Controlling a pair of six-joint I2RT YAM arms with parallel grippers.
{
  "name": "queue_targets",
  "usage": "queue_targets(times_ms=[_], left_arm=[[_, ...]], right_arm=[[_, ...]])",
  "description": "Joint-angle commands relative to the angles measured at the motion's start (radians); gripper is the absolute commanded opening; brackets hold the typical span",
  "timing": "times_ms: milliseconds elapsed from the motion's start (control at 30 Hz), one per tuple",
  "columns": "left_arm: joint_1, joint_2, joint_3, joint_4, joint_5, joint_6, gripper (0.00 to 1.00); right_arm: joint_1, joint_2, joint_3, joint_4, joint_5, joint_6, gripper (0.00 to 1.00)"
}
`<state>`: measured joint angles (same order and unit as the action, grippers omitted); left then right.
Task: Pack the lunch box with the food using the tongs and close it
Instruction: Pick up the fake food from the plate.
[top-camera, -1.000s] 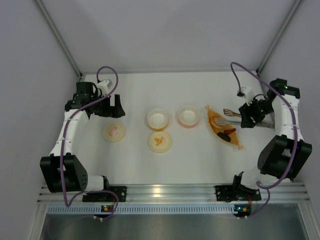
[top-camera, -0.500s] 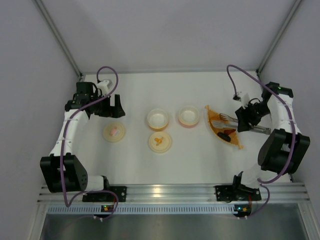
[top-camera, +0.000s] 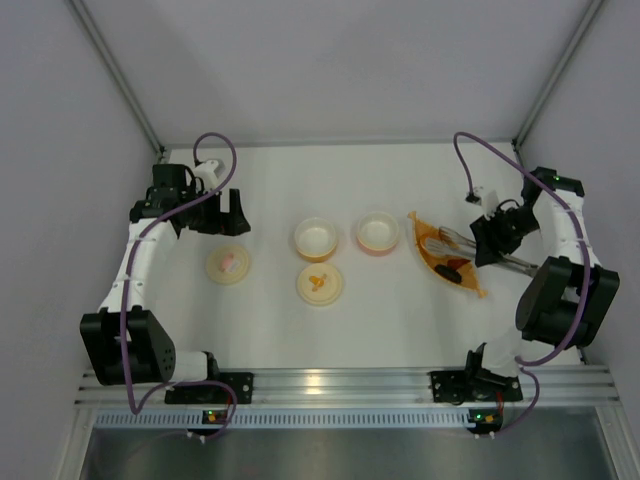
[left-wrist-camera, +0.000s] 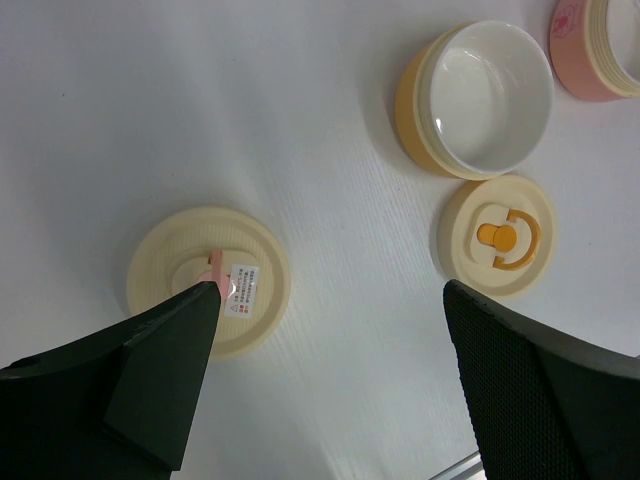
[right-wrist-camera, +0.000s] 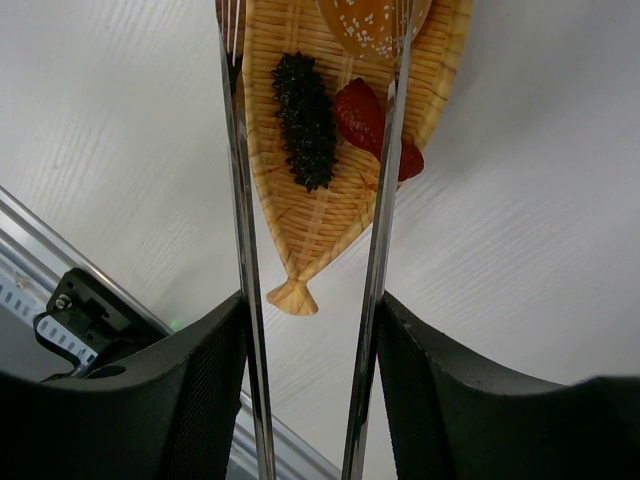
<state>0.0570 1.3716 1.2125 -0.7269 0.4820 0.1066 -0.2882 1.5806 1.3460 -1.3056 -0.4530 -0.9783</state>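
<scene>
My right gripper (right-wrist-camera: 312, 305) is shut on the tongs (right-wrist-camera: 240, 200), one finger pressing each metal arm. The tongs (top-camera: 455, 240) reach over the orange boat-shaped tray (right-wrist-camera: 300, 225), their arms straddling the food: a dark brown piece (right-wrist-camera: 305, 120), a red bit (right-wrist-camera: 365, 115) and a seeded bun (right-wrist-camera: 375, 25) at the top edge. The lunch box stands open as a yellow bowl (top-camera: 316, 238) and a pink bowl (top-camera: 378, 232), both empty. My left gripper (left-wrist-camera: 328, 300) hangs open over bare table beside a cream lid (left-wrist-camera: 160, 260) with a pink mark.
A second cream lid (top-camera: 320, 284) with an orange handle lies in front of the yellow bowl (left-wrist-camera: 480, 95). The pink bowl (left-wrist-camera: 600, 50) sits at the edge of the left wrist view. Grey walls close in the table, and an aluminium rail (top-camera: 340, 385) runs along its near edge.
My right gripper has lowered the tongs a little over the tray, and their arms have been squeezed closer. The left arm has not moved.
</scene>
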Motion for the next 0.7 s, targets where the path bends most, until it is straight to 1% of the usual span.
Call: queue_targets(times_ms=[0,500,667], left_arm=[[0.000,-0.028,0.027,-0.002,0.010,0.002,0.98],[0.000,-0.032,0.022,-0.002,0.006,0.007,0.98],[0.000,-0.035,0.021,-0.003,0.004,0.007,0.98]], right_arm=[[0.014,-0.048,0.022,0.045,-0.030,0.012,0.50],[0.014,-0.099,0.077,0.037,-0.052,0.030,0.50],[0.014,-0.110,0.081,0.043,-0.029,0.024,0.50]])
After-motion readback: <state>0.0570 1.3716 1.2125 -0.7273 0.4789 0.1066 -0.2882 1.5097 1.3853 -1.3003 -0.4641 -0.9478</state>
